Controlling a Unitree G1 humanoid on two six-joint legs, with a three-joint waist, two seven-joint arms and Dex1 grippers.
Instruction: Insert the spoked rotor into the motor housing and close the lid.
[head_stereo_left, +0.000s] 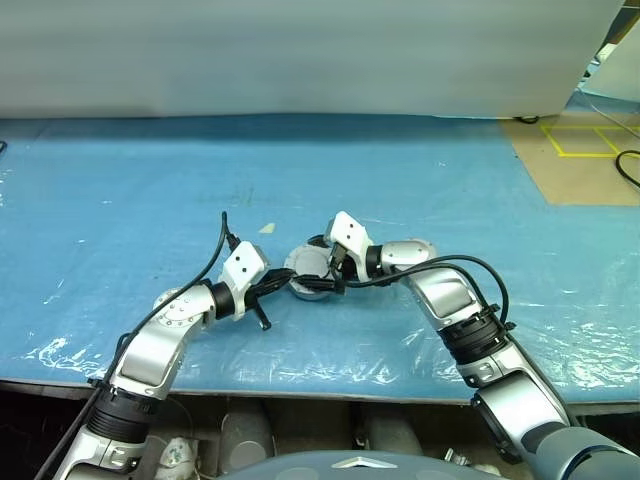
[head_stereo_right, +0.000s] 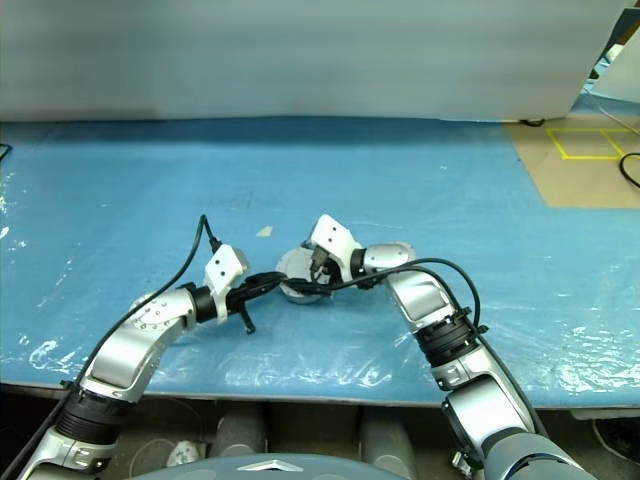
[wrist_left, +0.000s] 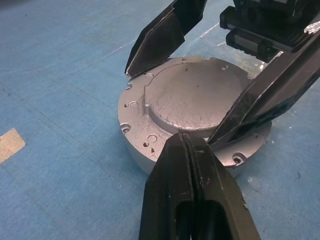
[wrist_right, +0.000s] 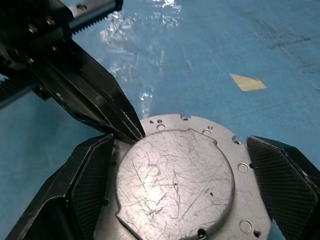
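Seating the lid (wrist_left: 192, 97) on the motor housing (wrist_left: 145, 155): right gripper (wrist_right: 185, 175) straddles it wide open, left gripper (wrist_left: 187, 145), pinched shut, touches its rim; closing the right gripper on the housing comes next.

Bright, even overhead light; glare on the plastic sheet (head_stereo_left: 90, 350); sharp focus.

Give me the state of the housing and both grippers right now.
motor housing: flat on the blue table, solid scratched face up, no windings showing.
left gripper: shut, tip at the housing's top edge.
right gripper: open, fingers straddling the housing.
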